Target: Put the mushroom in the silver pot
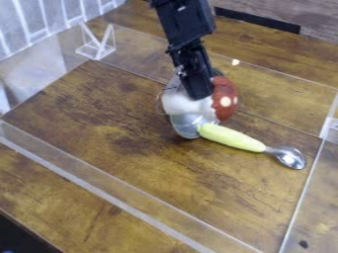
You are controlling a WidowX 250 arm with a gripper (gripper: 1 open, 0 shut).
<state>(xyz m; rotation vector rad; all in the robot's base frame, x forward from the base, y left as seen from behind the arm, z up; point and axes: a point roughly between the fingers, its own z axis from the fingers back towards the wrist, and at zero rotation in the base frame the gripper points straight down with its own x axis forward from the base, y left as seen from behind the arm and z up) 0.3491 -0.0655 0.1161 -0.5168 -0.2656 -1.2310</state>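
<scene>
My gripper (201, 91) comes down from the top of the view and is shut on the mushroom (226, 96). The mushroom lies sideways in the grip, with its cream stem to the left and its glossy red-brown cap to the right. Directly below it stands the silver pot (191, 125). The pot is small and shiny, and the mushroom and the fingers hide most of it. The mushroom hangs just over the pot's top; I cannot tell whether they touch.
A spoon with a yellow-green handle (235, 138) and a silver bowl (288, 157) lies right of the pot, its handle end against the pot. Clear acrylic walls (93, 188) fence the wooden table. A clear stand (95, 43) is at the back left.
</scene>
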